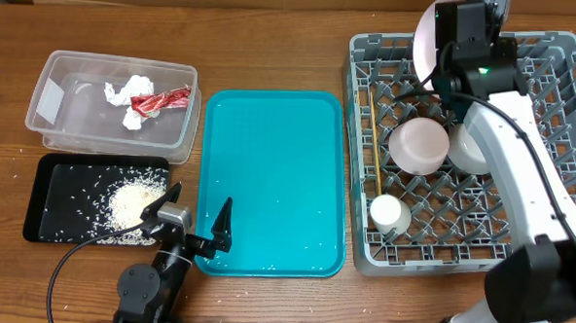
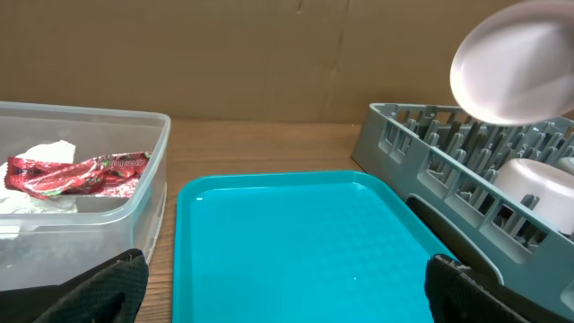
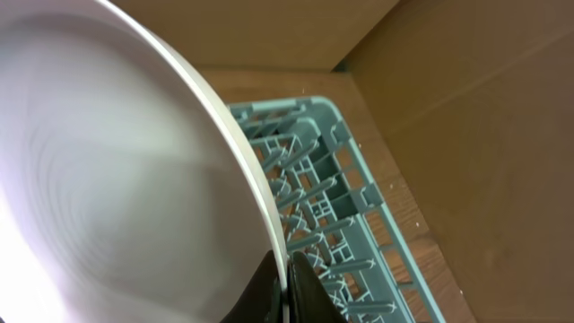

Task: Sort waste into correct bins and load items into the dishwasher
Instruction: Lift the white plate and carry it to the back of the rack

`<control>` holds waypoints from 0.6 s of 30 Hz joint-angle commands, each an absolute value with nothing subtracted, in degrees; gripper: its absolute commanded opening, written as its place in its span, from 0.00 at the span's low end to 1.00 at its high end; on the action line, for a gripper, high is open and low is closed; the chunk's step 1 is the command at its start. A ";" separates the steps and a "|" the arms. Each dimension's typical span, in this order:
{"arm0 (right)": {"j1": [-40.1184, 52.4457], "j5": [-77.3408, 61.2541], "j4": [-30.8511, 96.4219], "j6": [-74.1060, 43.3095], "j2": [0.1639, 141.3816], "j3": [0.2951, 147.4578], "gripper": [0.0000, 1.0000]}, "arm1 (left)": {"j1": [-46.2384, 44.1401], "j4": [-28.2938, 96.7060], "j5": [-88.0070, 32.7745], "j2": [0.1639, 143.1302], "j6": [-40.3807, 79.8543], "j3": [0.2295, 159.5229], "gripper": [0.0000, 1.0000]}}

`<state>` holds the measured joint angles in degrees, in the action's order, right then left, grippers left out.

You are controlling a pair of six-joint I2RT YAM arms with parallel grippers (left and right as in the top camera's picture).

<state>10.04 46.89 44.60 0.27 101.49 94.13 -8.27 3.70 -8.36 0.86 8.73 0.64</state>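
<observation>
Large plate [image 3: 108, 179] was up on edge at the far-left corner of the dish rack [image 1: 555, 71]. Its face was turned left toward the teal tray [image 1: 273, 171], and its rim line ran roughly front-to-back, leaning a bit. Couldn't tell if its lower edge touched the pegs. Right gripper [image 3: 285, 283] was clamped on the plate's rim, with the right arm stretched across the rack from the near-right side and the wrist over the far edge. In the rack were a bowl [image 1: 420, 146], a small cup [image 1: 391, 213] nearer the front, and a chopstick [image 1: 375, 165] lying front-to-back along the left side. Left gripper [image 1: 192, 219] sat low at the tray's near-left corner, fingers spread wide with nothing between them, aimed across the tray. Red wrapper [image 1: 162, 101] and tissue [image 1: 125, 91] were in the clear tub [image 1: 52, 98]. Rice [image 1: 130, 205] was piled in the black tray [image 1: 47, 205].
</observation>
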 commanded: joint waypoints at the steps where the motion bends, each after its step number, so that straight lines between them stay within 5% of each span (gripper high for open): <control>1: 9.58 47.48 44.49 0.49 105.62 94.32 0.04 | -8.82 3.60 -8.45 0.36 7.70 0.27 1.00; 16: 18.44 51.55 46.52 0.23 107.04 94.37 0.17 | -8.82 3.60 -8.45 0.36 7.70 0.27 1.00; 18: 18.74 51.57 46.59 -0.01 107.07 94.37 0.12 | -8.82 3.60 -8.45 0.36 7.68 0.27 1.00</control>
<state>18.68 50.09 46.68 0.38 107.61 94.11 -8.27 3.70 -8.36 0.86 8.73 0.64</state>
